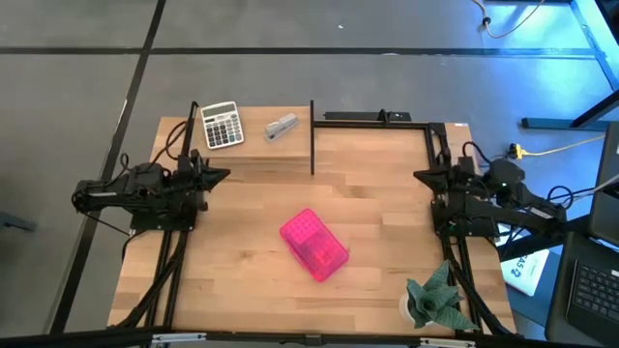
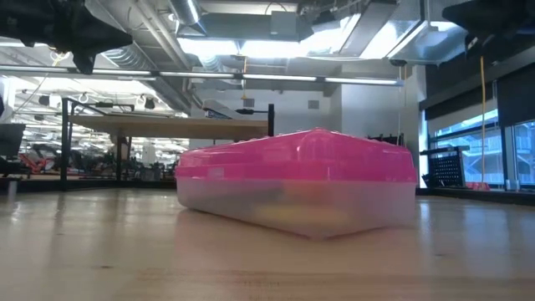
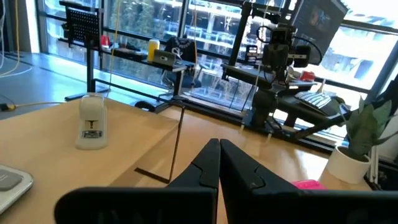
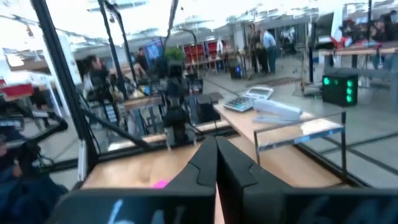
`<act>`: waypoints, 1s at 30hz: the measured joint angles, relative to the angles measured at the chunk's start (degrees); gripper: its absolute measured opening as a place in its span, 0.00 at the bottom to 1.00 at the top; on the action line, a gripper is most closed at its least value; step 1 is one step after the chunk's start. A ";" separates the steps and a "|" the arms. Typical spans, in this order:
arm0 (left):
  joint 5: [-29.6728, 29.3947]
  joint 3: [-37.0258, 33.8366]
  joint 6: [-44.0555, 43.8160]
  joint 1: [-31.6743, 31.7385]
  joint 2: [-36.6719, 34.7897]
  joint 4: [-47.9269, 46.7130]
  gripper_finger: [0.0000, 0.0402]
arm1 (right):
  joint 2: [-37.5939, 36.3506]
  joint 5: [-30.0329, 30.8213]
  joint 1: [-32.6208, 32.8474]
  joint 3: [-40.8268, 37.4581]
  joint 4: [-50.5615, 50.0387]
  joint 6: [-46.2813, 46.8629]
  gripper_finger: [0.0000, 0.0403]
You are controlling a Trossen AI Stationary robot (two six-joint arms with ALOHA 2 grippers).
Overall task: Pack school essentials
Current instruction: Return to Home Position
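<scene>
Dark left gripper (image 1: 221,176) hangs over the table's left side, its fingers pressed together and empty. Between the two grippers and well apart from both, the pink supply box (image 1: 313,244) lies closed at mid-table, towards the near edge. At the right side the right gripper (image 1: 423,175) hangs pinched together, empty.

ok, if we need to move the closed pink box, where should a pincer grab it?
Likely across its short width at mid-length, coming straight down from above. The pink supply box lies flat and diagonal on the table, lid shut, so its long side walls give the narrowest span.
</scene>
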 joint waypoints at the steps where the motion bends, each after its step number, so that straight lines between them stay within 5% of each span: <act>1: 0.00 0.00 0.00 0.00 0.00 0.10 0.00 | 0.31 0.31 0.00 -0.02 0.25 0.02 0.00; 8: -0.09 -1.39 -0.10 0.04 -0.02 4.08 0.00 | 1.09 0.89 0.00 -3.84 3.61 -0.35 0.00; 17: 0.00 -15.77 1.77 0.15 0.02 20.88 0.00 | 0.87 1.81 0.00 -16.68 17.73 -1.85 0.00; 30: -1.96 -16.65 6.32 0.15 0.95 20.20 0.00 | 1.13 4.21 -0.35 -22.42 18.62 -8.59 0.02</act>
